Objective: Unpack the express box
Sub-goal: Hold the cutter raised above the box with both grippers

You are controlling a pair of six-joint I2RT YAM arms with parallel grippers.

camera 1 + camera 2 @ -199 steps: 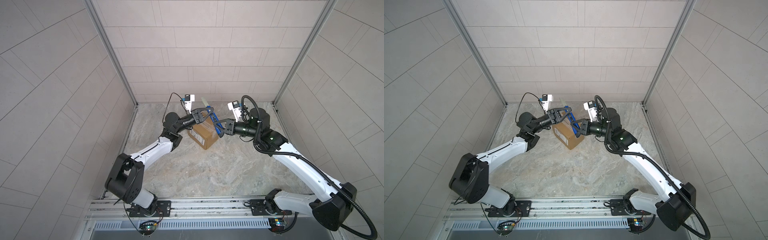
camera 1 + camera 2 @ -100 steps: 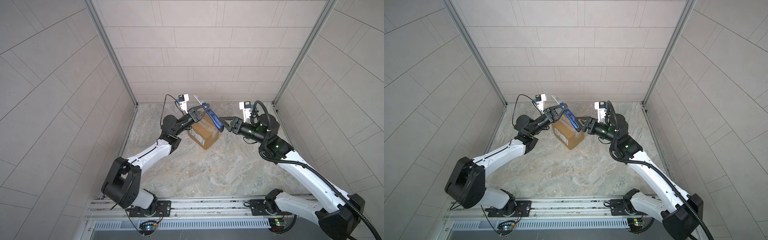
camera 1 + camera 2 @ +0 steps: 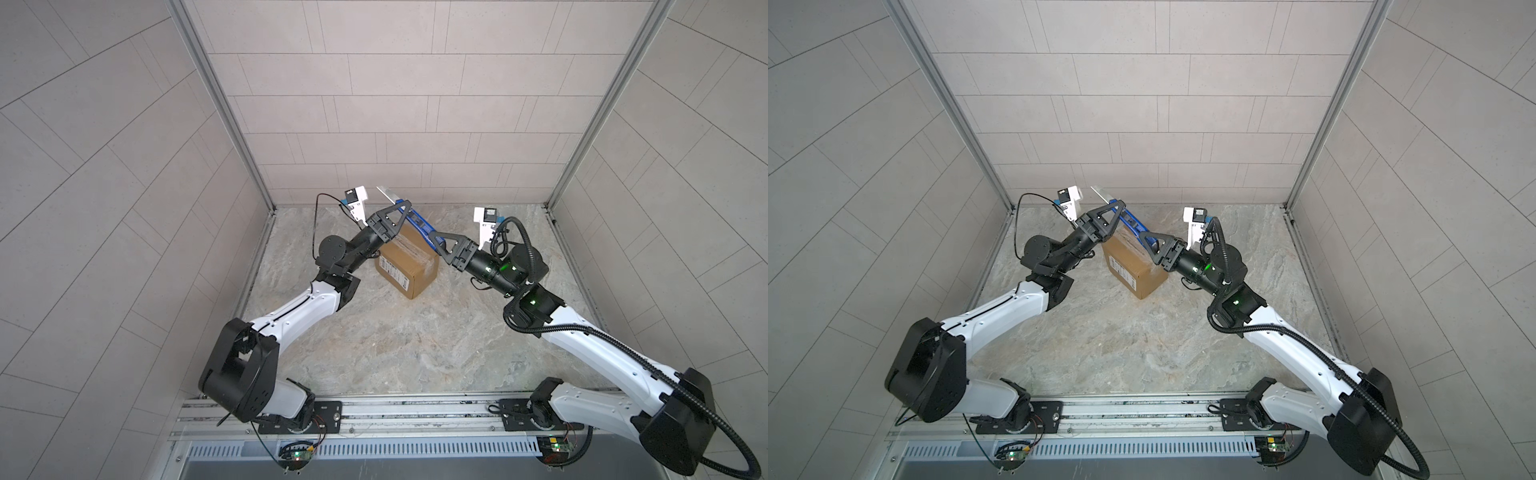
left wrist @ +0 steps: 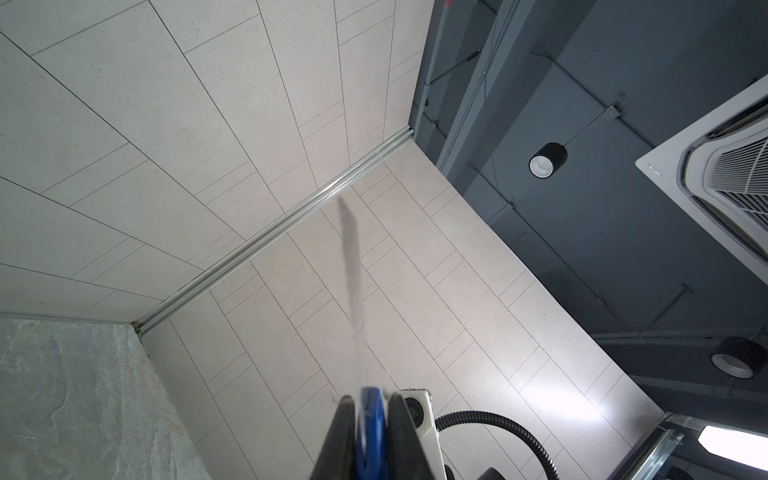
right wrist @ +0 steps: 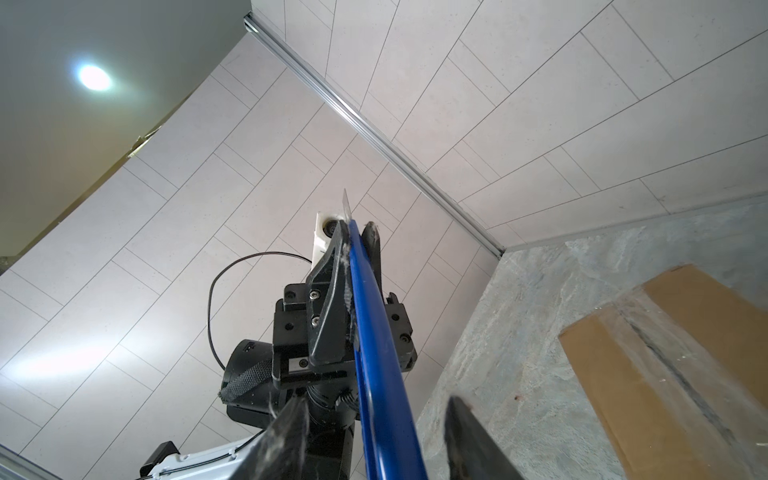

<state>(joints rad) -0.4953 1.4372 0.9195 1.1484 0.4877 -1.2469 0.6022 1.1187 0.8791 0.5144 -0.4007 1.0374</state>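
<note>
Right gripper (image 3: 434, 239) had returned, jaws half open astride the knife (image 3: 419, 223) clamped in the left gripper (image 3: 404, 204); box (image 3: 415, 266) label (image 3: 392, 271) unreadable.

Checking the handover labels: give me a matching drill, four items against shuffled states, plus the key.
Items:
1. box
2. knife
3. left gripper
4. right gripper

States:
A. open around the handle
B. brown, taped shut
C. shut on the knife
D. blue, blade out

Pairs: 1-B, 2-D, 3-C, 4-A
</note>
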